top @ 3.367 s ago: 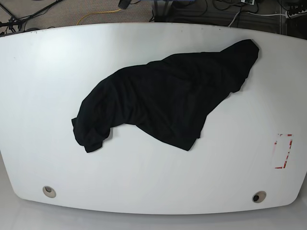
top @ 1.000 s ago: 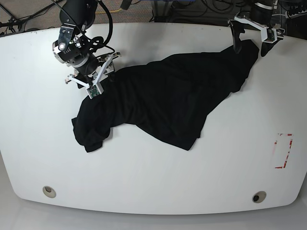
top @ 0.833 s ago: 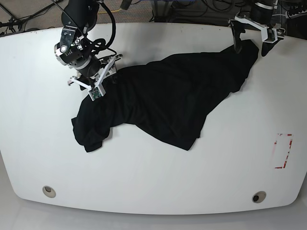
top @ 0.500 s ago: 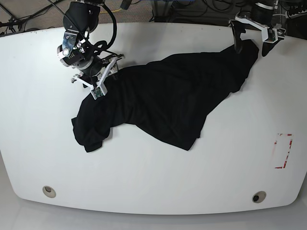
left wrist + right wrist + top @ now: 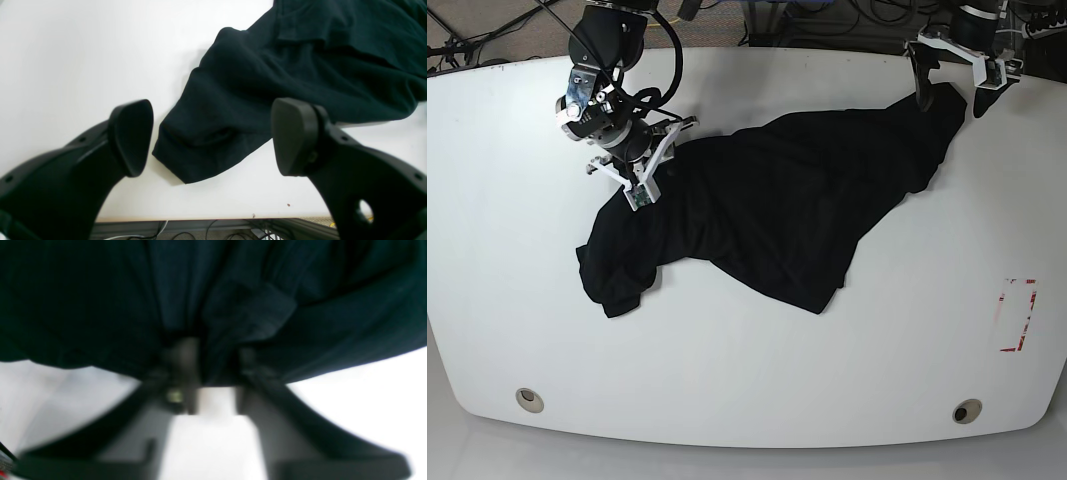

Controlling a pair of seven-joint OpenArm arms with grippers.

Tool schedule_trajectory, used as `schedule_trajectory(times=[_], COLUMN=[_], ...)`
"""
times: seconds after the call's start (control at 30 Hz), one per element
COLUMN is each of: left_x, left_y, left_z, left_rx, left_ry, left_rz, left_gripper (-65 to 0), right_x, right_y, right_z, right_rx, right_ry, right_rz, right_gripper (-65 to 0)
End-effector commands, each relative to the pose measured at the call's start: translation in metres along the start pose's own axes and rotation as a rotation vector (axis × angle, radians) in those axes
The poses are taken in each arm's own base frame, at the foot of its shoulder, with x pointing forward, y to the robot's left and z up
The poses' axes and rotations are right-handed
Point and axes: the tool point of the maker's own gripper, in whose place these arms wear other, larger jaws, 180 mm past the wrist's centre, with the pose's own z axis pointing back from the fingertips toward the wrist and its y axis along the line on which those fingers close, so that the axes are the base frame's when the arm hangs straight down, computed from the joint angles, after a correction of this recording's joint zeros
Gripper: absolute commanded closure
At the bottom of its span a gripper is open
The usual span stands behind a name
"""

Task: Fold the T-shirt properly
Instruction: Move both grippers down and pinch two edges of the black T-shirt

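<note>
The black T-shirt lies crumpled across the white table, running from lower left to upper right. At its upper left edge, my right gripper hangs above the cloth. In the blurred right wrist view, its fingers stand close together with a gathered fold of the T-shirt below them. My left gripper hangs open over the shirt's far right corner. In the left wrist view, a rounded end of the T-shirt lies flat between the wide-apart left gripper fingertips, apart from both pads.
Two round cable holes sit near the table's front edge. A red-marked patch is at the right side. Cables lie on the floor beyond the far edge, close behind the left gripper.
The right gripper has slid right and down over the shirt's upper left edge. The left gripper and the shirt's outline are unchanged.
</note>
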Motion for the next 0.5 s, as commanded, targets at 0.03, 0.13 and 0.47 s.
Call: schedule_trajectory(times=[0.03, 0.13, 0.47], left_x=[0.003, -0.007, -0.009], left_y=[0.000, 0.001, 0.025], left_z=[0.002, 0.000, -0.011], left_rx=[-0.004, 0.000, 0.127], left_ry=[0.000, 0.058, 0.093], left_rz=[-0.004, -0.002, 0.059], left_gripper=[-51.8, -51.8, -52.1], right_x=[0.016, 0.019, 0.041], right_y=[0.001, 0.001, -0.002], right_z=[0.002, 0.003, 0.023], right_rx=[0.004, 0.001, -0.044], right_ry=[-0.053, -0.061, -0.127], right_rz=[0.007, 0.010, 0.055], right_gripper=[0.0, 0.0, 0.0])
